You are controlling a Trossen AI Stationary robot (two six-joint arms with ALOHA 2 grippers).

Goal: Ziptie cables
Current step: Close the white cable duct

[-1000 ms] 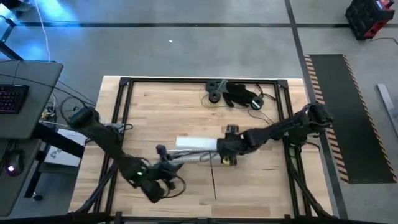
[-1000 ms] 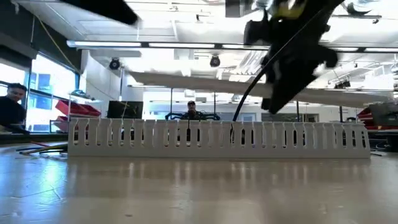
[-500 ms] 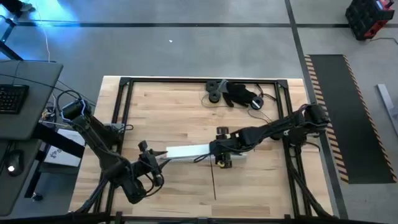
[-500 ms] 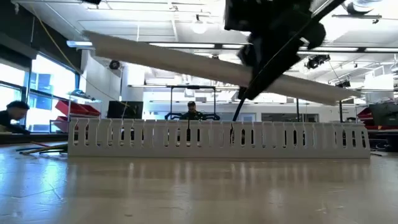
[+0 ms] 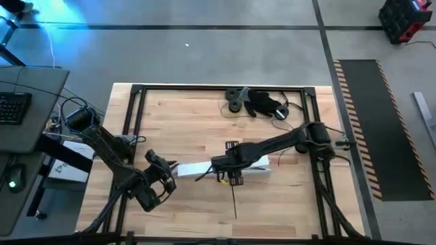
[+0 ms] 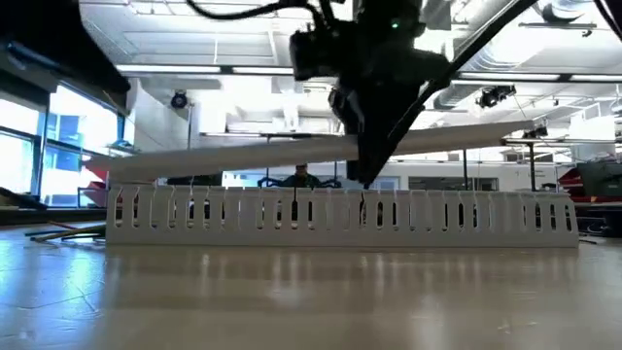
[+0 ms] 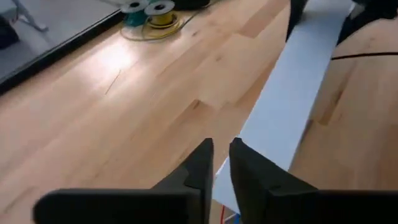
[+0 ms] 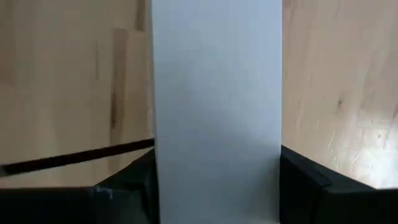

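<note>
Between the two grippers, a white strip (image 5: 204, 167) hangs clear of the table (image 5: 184, 122), its long axis running from one gripper to the other. The right gripper (image 5: 228, 165) clamps the strip across its width near mid-length, one finger on each long edge. The left gripper (image 5: 165, 175) sits at the strip's free end. Its fingers (image 7: 202, 165) are drawn almost together, with the strip's corner touching one of them; whether that corner is nipped cannot be told.

The cables (image 5: 294, 109) stick out at the strip's left end, right by the left gripper. They are too thin to trace fully. The left arm is judged the nearer to them, but the right arm's grip is taken up by the strip, so no bundling can start yet.

A thin dark stick (image 5: 234, 201) lies on the near side of the right gripper, crosswise to the strip.

Only the low view shows that the strip is aloft and nearly level above a slotted white channel (image 6: 340, 214). Only the right wrist view shows the grip on both edges.
</note>
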